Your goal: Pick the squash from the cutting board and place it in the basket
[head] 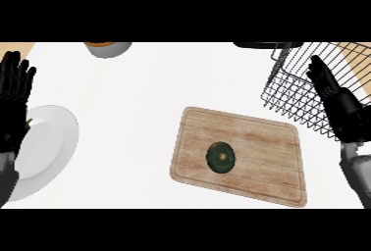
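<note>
A dark green round squash (220, 157) lies near the middle of the wooden cutting board (268, 147). The black wire basket (304, 93) stands at the upper right, just beyond the board's far right corner. My right hand (334, 100) is open with fingers straight, raised in front of the basket's right side, well right of the squash. My left hand (12, 90) is open at the left edge, fingers up, far from the board. Neither hand holds anything.
A white plate (51, 147) sits at the left, partly under my left forearm, with something small and green at its left rim. A grey bowl (109, 48) with orange contents is at the top edge.
</note>
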